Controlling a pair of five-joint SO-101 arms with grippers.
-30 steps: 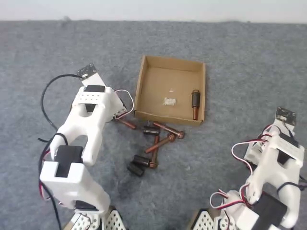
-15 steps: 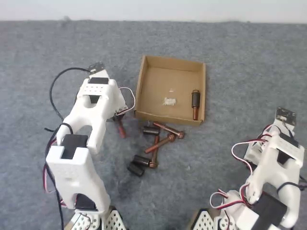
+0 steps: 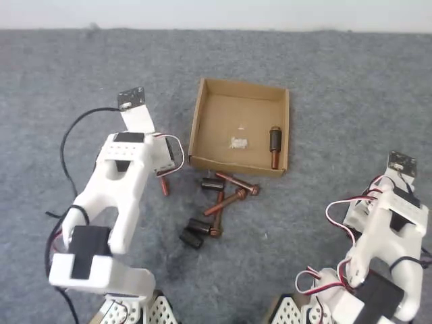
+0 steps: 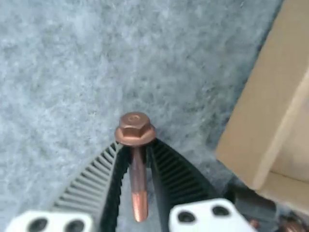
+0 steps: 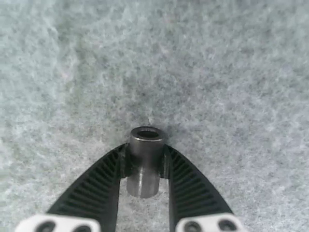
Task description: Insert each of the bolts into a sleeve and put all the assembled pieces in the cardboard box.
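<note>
While the left gripper [image 4: 135, 146] pinches a bolt [image 4: 135, 129] and the right gripper [image 5: 146, 152] clamps a sleeve [image 5: 147, 137], any misalignment at mating could jam or drop either piece.

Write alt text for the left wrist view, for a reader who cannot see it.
The left tool is shut on a copper-coloured hex-head bolt, gripping its shank just under the head, over grey carpet. An outer wall of the cardboard box stands close by.
</note>
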